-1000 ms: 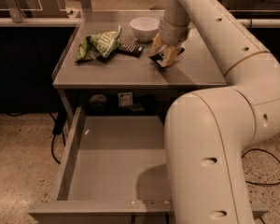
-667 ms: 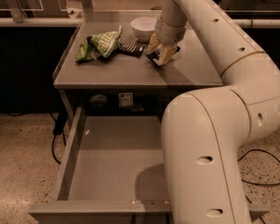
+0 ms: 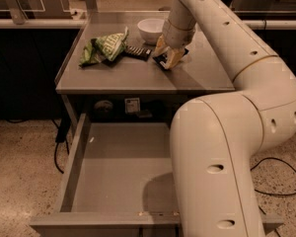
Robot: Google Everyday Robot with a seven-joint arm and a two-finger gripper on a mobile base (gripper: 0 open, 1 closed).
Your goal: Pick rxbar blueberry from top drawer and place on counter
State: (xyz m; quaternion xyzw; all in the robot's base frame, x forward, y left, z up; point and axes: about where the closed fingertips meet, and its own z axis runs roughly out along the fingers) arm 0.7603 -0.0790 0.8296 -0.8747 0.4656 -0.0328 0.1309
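My gripper (image 3: 166,56) hangs over the middle of the counter (image 3: 123,76), just right of the white bowl's front. Its tan fingers (image 3: 174,58) are opening around the rxbar blueberry (image 3: 162,61), a small dark bar low at the counter surface; I cannot tell whether it touches. The top drawer (image 3: 74,167) is pulled open below the counter, and the part of its grey floor that I can see is bare. My own white arm hides the drawer's right part.
A green-and-white chip bag (image 3: 104,48) lies on the counter's left. A dark bar with pale stripes (image 3: 138,52) lies beside it, and a white bowl (image 3: 152,29) stands at the back. A black cable (image 3: 278,186) runs on the speckled floor at the right.
My gripper has moved a little left and farther back over the counter, now opening around the dark bar. The drawer and the other items have not moved.
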